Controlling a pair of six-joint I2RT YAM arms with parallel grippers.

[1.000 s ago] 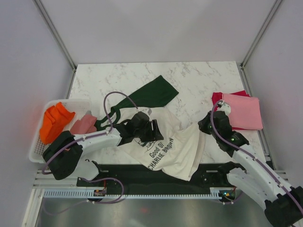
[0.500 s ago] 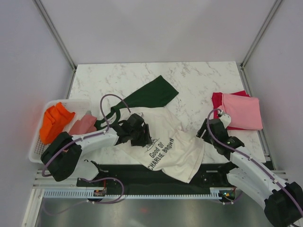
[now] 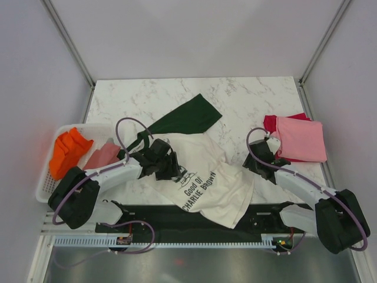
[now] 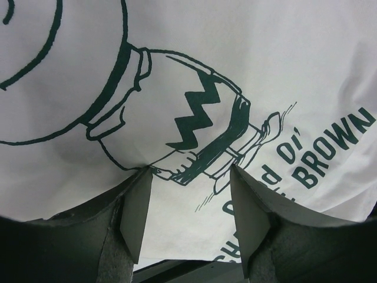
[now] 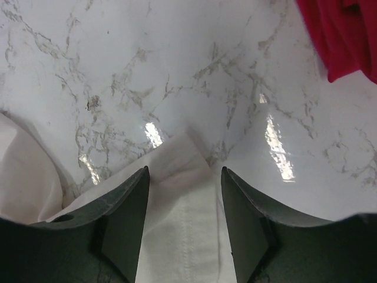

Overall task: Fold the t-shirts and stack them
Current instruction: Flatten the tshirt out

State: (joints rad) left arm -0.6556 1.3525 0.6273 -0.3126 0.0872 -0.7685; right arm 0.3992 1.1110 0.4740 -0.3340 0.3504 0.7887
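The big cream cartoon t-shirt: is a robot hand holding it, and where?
Nothing is held. The left gripper is open over the cream cloth t-shirt; the right gripper is open astride its hem corner.

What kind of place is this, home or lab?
Probably a robot lab cell: plain white panels on metal posts, a left arm and right arm mounted at a marble-look table, an orange shirt in a basket.

cream t-shirt (image 4: 235, 53): matt cloth | table (image 5: 177, 59): glossy marble | basket (image 3: 44, 188): plastic
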